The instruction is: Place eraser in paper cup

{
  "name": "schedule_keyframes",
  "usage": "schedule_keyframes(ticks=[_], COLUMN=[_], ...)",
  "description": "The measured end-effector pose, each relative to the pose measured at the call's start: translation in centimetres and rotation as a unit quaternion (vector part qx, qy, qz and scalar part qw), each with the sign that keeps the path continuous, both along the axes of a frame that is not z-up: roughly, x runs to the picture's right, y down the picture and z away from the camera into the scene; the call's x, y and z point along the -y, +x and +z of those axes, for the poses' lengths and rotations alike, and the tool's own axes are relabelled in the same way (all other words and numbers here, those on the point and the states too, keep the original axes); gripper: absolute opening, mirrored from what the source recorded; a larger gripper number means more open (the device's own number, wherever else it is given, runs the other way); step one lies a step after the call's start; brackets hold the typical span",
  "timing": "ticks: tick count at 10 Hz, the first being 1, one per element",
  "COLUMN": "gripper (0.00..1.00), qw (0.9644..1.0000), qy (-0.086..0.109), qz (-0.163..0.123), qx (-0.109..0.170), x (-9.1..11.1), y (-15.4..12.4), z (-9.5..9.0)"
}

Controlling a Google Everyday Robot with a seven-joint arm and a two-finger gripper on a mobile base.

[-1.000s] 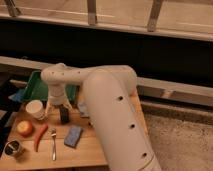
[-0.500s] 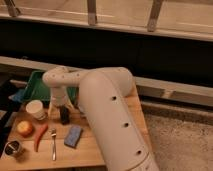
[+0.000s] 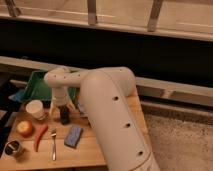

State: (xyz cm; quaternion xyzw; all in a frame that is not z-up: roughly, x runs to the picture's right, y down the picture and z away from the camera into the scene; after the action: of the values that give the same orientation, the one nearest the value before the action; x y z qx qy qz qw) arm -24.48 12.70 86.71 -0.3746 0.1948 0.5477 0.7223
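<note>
From my seat, the eraser (image 3: 65, 118) is the dark block on the table (image 3: 80, 154), directly under the gripper (image 3: 63, 111) and in the gap between its two pale fingers (image 3: 53, 107). The jaws stand apart, one finger on each side of the block and both wider than it. I can't tell whether either finger touches it. The block looks to be resting on the wood, not lifted.

The cup (image 3: 36, 109) stands upright just left of the gripper, near the eraser but apart from it, with its round rim facing up.

The arm (image 3: 112, 120) runs through the middle of my view. Its thick white link rises from the lower right and bends over to the left. The wrist (image 3: 57, 80) turns downward there, so the gripper hangs roughly vertical with its fingers pointing at the table. The wrist sits in front of the green tray (image 3: 35, 86) at the back edge of the table.

Nearer me on the wood are a blue-grey sponge (image 3: 73, 136) just right of a fork (image 3: 53, 145), then a red pepper (image 3: 40, 136). An apple (image 3: 25, 128) lies below the cup, and a dark metal cup (image 3: 14, 148) sits at the left corner.
</note>
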Motion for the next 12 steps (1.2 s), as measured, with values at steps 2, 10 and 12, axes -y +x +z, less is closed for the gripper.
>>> schedule_keyframes(ticks=[2, 10, 12], gripper=[0.8, 0.8, 0.76], qw=[0.9999, 0.9995, 0.9995], qy=[-0.001, -0.011, -0.013], qz=[0.005, 0.025, 0.022], qx=[-0.011, 0.018, 0.021], x=[0.5, 0.8, 0.5], y=[0.4, -1.7, -2.0], z=[1.0, 2.4, 2.4])
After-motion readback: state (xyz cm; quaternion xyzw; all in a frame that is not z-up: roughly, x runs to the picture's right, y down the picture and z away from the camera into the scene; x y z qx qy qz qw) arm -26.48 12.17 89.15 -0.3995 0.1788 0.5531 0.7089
